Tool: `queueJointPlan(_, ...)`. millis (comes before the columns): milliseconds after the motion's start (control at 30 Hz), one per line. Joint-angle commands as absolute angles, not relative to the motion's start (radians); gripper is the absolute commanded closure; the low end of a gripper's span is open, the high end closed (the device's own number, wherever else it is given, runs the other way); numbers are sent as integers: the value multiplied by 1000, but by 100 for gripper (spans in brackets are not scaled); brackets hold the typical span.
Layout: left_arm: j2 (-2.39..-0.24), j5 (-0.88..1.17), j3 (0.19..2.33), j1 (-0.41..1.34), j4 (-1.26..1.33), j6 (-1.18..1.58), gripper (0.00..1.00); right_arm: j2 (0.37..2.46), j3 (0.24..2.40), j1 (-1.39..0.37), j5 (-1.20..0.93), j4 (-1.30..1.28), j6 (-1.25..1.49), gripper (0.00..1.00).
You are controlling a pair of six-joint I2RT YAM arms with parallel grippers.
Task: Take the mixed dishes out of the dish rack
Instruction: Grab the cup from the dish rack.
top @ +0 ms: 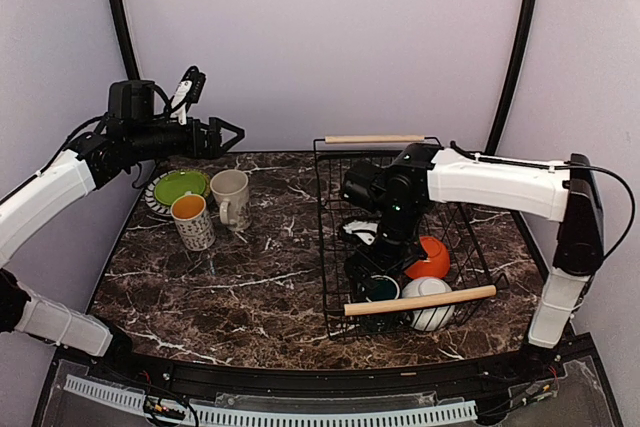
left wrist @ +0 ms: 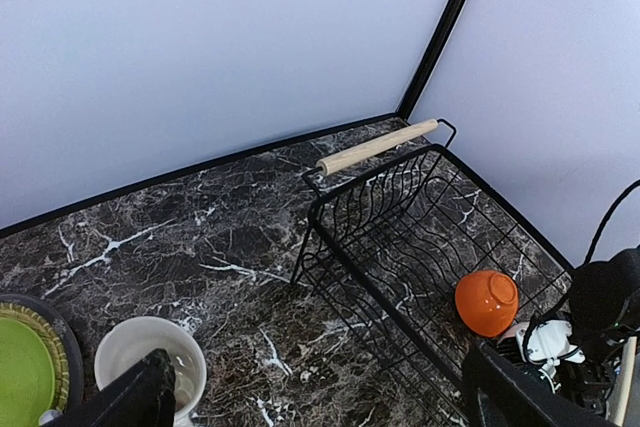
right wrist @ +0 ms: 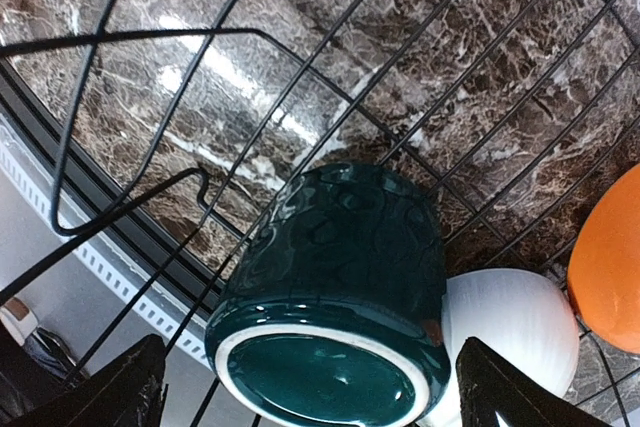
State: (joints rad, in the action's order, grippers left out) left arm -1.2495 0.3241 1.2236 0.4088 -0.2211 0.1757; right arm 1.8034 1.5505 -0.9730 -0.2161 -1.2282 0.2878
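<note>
The black wire dish rack (top: 335, 197) with wooden rod handles stands on the right of the table. In it are the small dark green cup (right wrist: 340, 277), base up, the white bowl (right wrist: 510, 322) and the orange bowl (right wrist: 610, 267). My right gripper (top: 374, 269) is inside the rack, open, with its fingers (right wrist: 125, 387) on either side of the green cup (top: 381, 288). My left gripper (top: 228, 133) is open and empty, high above the lime-green plate (top: 180, 187), which lies on the patterned plate (top: 152, 197). The cream mug (top: 231, 197) and the patterned mug (top: 192, 221) stand beside the plates.
In the left wrist view the rack (left wrist: 400, 217), the orange bowl (left wrist: 487, 302), the cream mug (left wrist: 140, 352) and the green plate (left wrist: 20, 372) show on the dark marble table (top: 260, 287). Black frame poles (top: 515, 47) rise at the back corners.
</note>
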Motion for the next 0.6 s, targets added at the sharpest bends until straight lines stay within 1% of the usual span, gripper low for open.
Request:
queueJointPlan(0,-1251,319,1214,410,-232,153,1,1838,1543,-998,-169,-1271,290,1)
queueJointPlan(367,-1261,325,1201,411,-220,160,1,1887,1492,-1013,-104,-1202,328,2)
queueJointPlan(433,-1269,324,1208,411,-229,160,1,1880,1473,-1013,-102,-1187,330,4)
queueJointPlan(567,-1269,332,1203,411,-222,163,1,1874,1473,-1013,-106,-1177,340,15)
